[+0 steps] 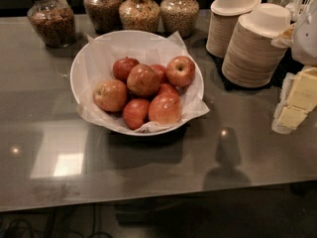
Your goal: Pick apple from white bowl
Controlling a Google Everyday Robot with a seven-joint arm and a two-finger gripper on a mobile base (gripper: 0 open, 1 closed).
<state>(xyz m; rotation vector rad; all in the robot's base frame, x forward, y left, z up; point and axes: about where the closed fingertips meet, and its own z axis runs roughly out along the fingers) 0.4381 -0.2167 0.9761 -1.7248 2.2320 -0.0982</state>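
Note:
The white bowl, wide and lined with crinkled white paper, sits on the grey counter left of centre. It holds several red apples with a yellow-orange blush; one apple lies on top of the pile, another rests at the right rim. My gripper is at the right edge of the view, over the counter, well to the right of the bowl and apart from it. Its pale yellow fingers stand apart and hold nothing.
Several glass jars of grains stand along the back behind the bowl. Two stacks of tan paper bowls with white lids stand at the back right, close to my arm. The counter's front edge runs below the bowl.

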